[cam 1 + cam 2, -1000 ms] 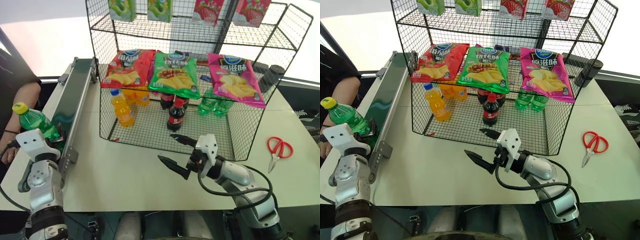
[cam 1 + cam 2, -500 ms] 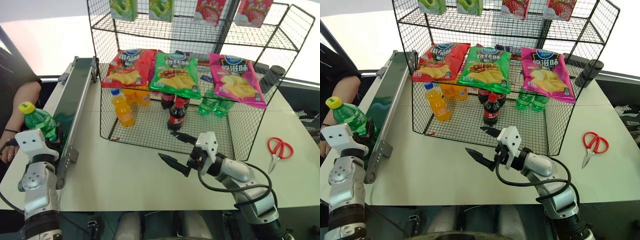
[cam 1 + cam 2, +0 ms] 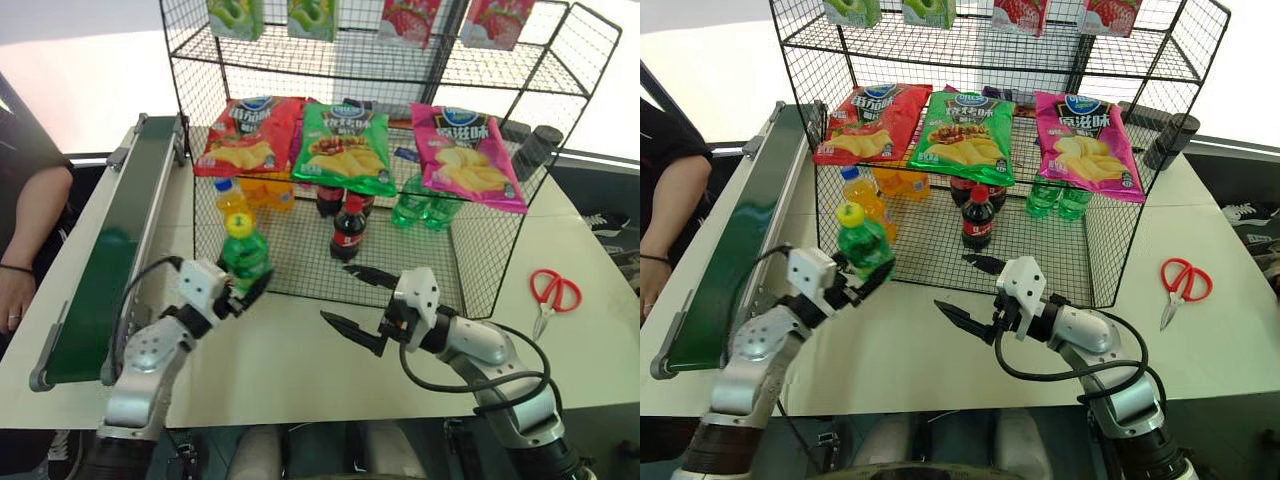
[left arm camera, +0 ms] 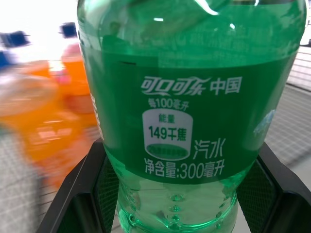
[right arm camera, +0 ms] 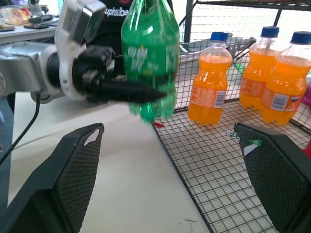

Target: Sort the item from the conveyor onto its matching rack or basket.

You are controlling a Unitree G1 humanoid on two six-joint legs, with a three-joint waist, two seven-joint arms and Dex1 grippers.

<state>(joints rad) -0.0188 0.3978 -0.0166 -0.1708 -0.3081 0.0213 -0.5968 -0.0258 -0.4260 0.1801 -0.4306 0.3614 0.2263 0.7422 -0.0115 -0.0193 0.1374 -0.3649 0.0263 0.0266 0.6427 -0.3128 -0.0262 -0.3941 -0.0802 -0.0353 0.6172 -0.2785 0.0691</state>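
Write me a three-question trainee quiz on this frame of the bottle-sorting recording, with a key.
1. True or false: the left gripper has its jaws shut on the clear-green plastic soda bottle with the yellow cap.
2. Which drinks stand nearest that bottle in the bottom tier of the black wire-mesh rack? A. orange drink bottles B. green bottles at the back C. dark cola bottle with the red cap
3. Fill in: the right gripper hovers over the white table with its jaws ____.

Key: 1 true; 2 A; 3 open.
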